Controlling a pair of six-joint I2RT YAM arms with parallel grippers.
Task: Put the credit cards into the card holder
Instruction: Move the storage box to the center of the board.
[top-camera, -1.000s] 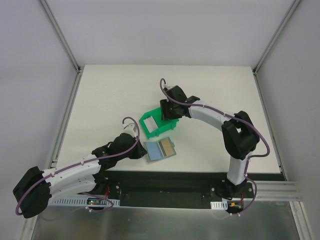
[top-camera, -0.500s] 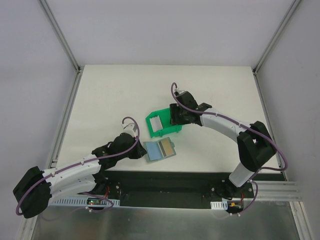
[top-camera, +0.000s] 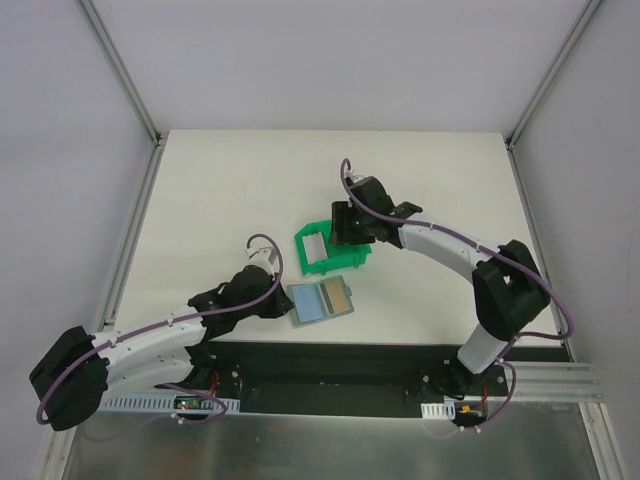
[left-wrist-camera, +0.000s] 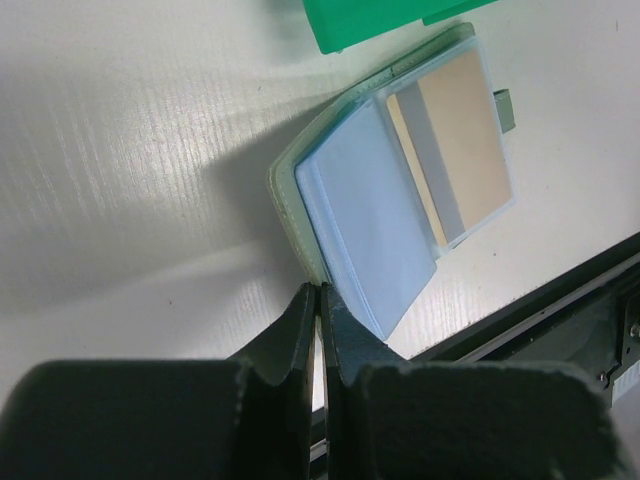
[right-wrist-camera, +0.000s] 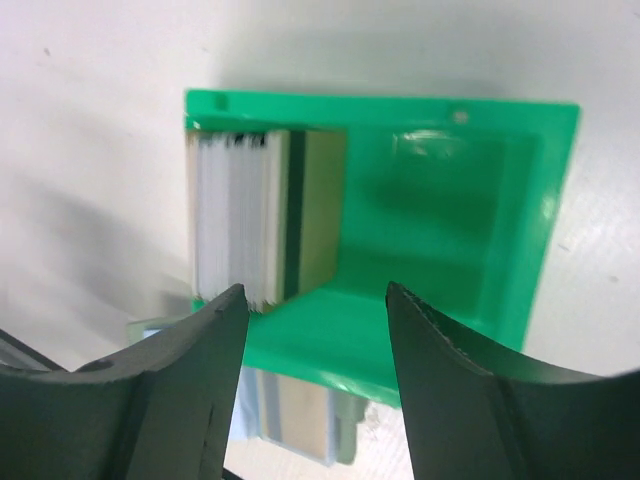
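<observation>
The card holder (left-wrist-camera: 400, 190) lies spread open and flat on the white, faintly grained worktop (top-camera: 220, 190). It is a soft grey-green wallet with rounded corners and glossy clear pockets. A pale card (left-wrist-camera: 365, 215) sits under one pocket and a tan card (left-wrist-camera: 465, 140) under the other.

The left end effector (left-wrist-camera: 320, 292) comes in low, with its dark, matte fingers clenched so that only a sliver of a gap shows. The tips meet the holder's near edge. I cannot tell whether any of that edge is caught between them.

Just beyond the holder sits a bright green bin (right-wrist-camera: 450, 200) of shiny moulded plastic, boxy with thin walls. The credit cards (right-wrist-camera: 255, 220) stand on edge inside, stacked against one wall. Their edges are white, and the card facing out is tan with a dark stripe.

The right end effector (right-wrist-camera: 315, 290) hangs over the bin with its fingers spread wide and nothing in them. The stack lies just ahead of its fingertips, towards its left finger.
</observation>
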